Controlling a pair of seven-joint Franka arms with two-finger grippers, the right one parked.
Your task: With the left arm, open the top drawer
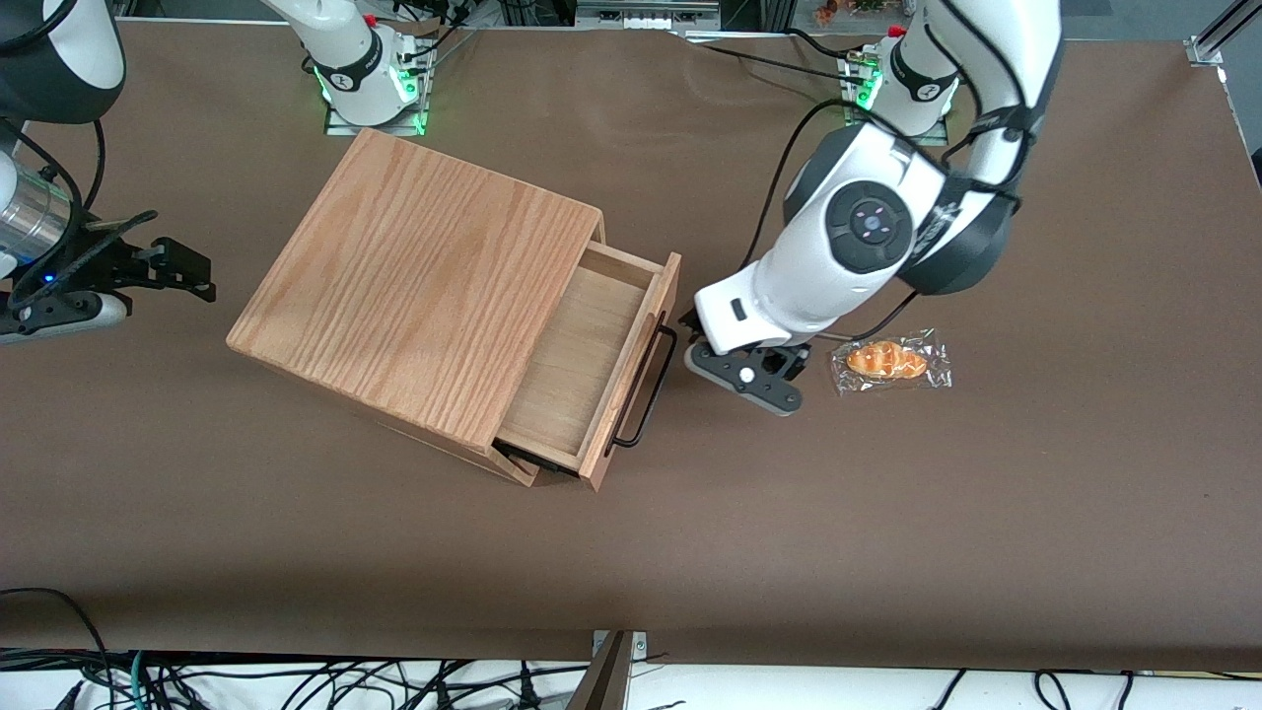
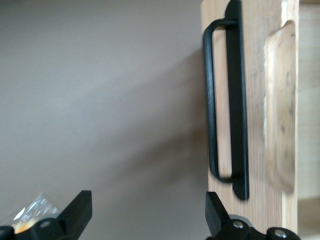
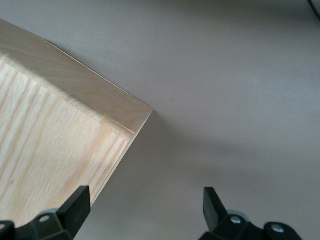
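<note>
The top drawer (image 1: 582, 345) of the oak cabinet (image 1: 424, 286) is pulled partway out, and its pale wooden inside shows. A thin black bar handle (image 1: 646, 385) runs along its front panel (image 2: 255, 100). The left arm's gripper (image 1: 739, 370) hangs low over the table just in front of the drawer front, close to the handle (image 2: 212, 105) but not touching it. It is open (image 2: 146, 205), with only brown table between the fingers. One fingertip (image 2: 212, 205) sits near the edge of the front panel.
A wrapped bread roll (image 1: 889, 361) lies on the table beside the gripper, toward the working arm's end; its wrapper (image 2: 30, 212) shows by the other finger. The brown table (image 1: 887, 532) stretches toward the front camera.
</note>
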